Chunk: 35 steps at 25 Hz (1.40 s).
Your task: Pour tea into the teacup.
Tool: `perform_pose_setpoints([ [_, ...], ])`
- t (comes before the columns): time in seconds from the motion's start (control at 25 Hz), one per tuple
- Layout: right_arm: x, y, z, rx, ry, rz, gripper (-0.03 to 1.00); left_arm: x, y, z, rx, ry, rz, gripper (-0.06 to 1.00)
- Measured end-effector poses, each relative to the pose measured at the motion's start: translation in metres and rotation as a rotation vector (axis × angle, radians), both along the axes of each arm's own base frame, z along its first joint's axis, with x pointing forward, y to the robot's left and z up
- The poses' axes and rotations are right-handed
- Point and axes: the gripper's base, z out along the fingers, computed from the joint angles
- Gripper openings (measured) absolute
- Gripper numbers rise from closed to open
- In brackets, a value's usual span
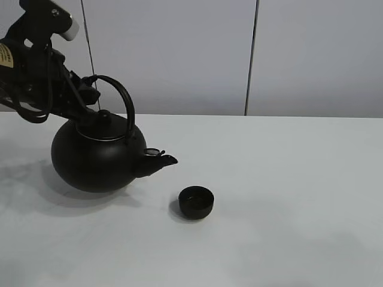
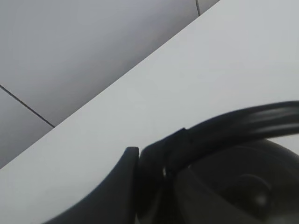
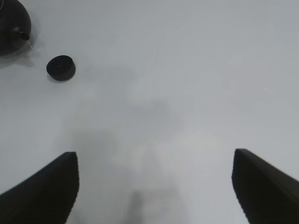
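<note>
The black kettle (image 1: 99,156) with an arched handle is at the left, tipped a little so that its spout (image 1: 163,159) points right toward the teacup. My left gripper (image 1: 88,95) is shut on the kettle's handle (image 2: 224,130); a finger (image 2: 119,186) shows on each side of the handle in the left wrist view. The teacup (image 1: 196,201), small, low and matte black, stands on the table just right of and below the spout, apart from it. It also shows in the right wrist view (image 3: 60,68), next to the kettle (image 3: 11,21). My right gripper (image 3: 154,186) is open and empty, far from both.
The white table (image 1: 287,197) runs across the whole view, with a grey panelled wall (image 1: 179,54) behind its far edge. The kettle throws a shadow on the table to its left.
</note>
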Motion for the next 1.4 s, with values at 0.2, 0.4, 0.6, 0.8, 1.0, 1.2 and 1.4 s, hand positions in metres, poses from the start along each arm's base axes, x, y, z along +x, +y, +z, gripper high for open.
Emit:
perform_pose_setpoints([
  [0.2, 0.000, 0.000, 0.000, 0.000, 0.000, 0.000, 0.61, 0.002, 0.000, 0.002, 0.006, 0.003, 0.004, 0.11],
  [0.4, 0.000, 0.000, 0.000, 0.000, 0.000, 0.000, 0.61, 0.007, -0.002, 0.008, 0.005, -0.011, 0.007, 0.11],
  [0.6, 0.000, 0.000, 0.000, 0.000, 0.000, 0.000, 0.61, 0.003, -0.008, 0.006, 0.036, 0.005, -0.026, 0.11],
  [0.8, 0.000, 0.000, 0.000, 0.000, 0.000, 0.000, 0.61, 0.002, -0.014, -0.001, 0.054, 0.024, -0.045, 0.11],
  [1.0, 0.000, 0.000, 0.000, 0.000, -0.002, 0.000, 0.61, 0.005, -0.015, -0.001, 0.061, 0.027, -0.044, 0.11],
  [1.2, 0.000, 0.000, 0.000, 0.000, -0.002, 0.007, 0.61, 0.008, -0.015, 0.002, 0.058, 0.018, -0.043, 0.11],
  [1.4, 0.000, 0.000, 0.000, -0.001, -0.002, 0.032, 0.61, 0.008, -0.015, 0.002, 0.053, 0.021, -0.039, 0.11],
])
